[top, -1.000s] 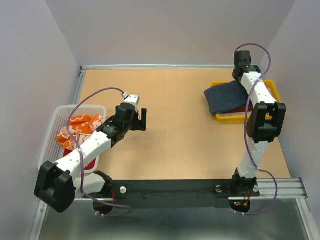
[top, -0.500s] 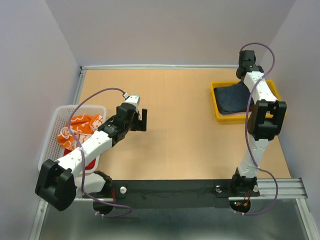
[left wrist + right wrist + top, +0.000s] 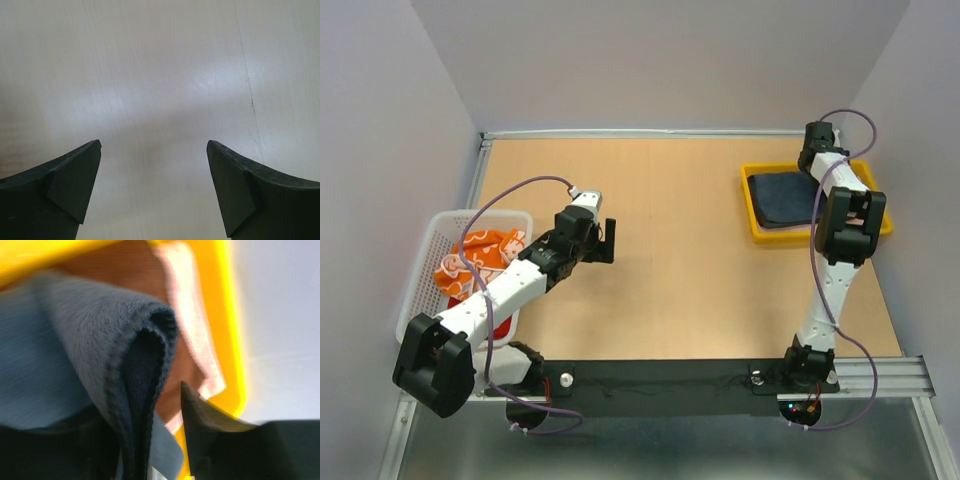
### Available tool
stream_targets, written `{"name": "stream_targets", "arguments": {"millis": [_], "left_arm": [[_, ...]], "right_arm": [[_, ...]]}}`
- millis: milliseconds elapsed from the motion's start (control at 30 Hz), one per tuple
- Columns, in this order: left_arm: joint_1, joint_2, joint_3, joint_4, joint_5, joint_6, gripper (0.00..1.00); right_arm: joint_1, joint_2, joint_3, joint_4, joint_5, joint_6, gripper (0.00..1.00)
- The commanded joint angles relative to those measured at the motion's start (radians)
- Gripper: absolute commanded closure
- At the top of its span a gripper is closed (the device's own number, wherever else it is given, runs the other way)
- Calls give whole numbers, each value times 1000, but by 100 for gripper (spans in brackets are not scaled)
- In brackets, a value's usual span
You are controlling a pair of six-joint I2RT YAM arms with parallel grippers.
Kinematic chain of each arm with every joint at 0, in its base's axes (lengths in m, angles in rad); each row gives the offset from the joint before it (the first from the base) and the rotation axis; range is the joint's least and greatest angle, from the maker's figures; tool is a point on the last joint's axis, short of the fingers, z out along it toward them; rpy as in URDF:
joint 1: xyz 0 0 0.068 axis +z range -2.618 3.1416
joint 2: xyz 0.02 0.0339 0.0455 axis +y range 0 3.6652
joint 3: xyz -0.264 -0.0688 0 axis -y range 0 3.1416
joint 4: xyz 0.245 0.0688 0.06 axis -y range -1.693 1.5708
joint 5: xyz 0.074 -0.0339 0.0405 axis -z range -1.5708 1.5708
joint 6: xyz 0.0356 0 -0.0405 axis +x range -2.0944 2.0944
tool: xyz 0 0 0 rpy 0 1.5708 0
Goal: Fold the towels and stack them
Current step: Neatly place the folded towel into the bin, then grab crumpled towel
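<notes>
Left pincer [image 3: 603,240] wide, empty; orange towel [image 3: 475,258] lay in basket [image 3: 435,235] just to its left, left arm nearer. Right pincer [image 3: 812,158] parted around navy towel [image 3: 782,198] edge in tray [image 3: 760,236].

Robotics laboratory test cell. Indicators: plain pale panel walls [image 3: 670,60] enclose the space beyond the left gripper [image 3: 609,240]. A bare wooden tabletop [image 3: 680,200] lies beneath it. Behind it are a metal mounting rail [image 3: 880,375], exposed purple cabling [image 3: 510,192] and red wires.

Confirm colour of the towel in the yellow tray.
Dark navy towel; top external view shows it best.
</notes>
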Motion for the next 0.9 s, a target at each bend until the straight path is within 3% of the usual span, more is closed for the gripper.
{"name": "stream_targets", "arguments": {"millis": [0, 67, 100, 300, 433, 533, 633, 733, 867], "left_arm": [[4, 7, 24, 29, 5, -1, 2], [4, 5, 21, 30, 4, 1, 2], [4, 8, 23, 30, 4, 1, 2], [7, -9, 21, 33, -15, 4, 2], [10, -36, 18, 38, -47, 6, 2], [18, -58, 30, 52, -85, -10, 2], [47, -48, 95, -27, -127, -81, 2], [167, -47, 173, -123, -170, -158, 3], [341, -76, 167, -212, -281, -218, 9]], "right_arm": [[-69, -2, 83, 65, 181, 117, 37], [-93, -13, 86, 65, 226, 140, 29], [-113, -22, 86, 65, 237, 153, 20], [-133, -122, 66, 65, 191, 210, 13], [-116, -259, -40, 65, 33, 281, 13], [-75, -408, -172, 64, -190, 331, 12], [-11, -558, -289, 64, -344, 370, 10], [92, -672, -429, 62, -540, 398, 8], [256, -749, -550, 64, -697, 420, 7]]}}
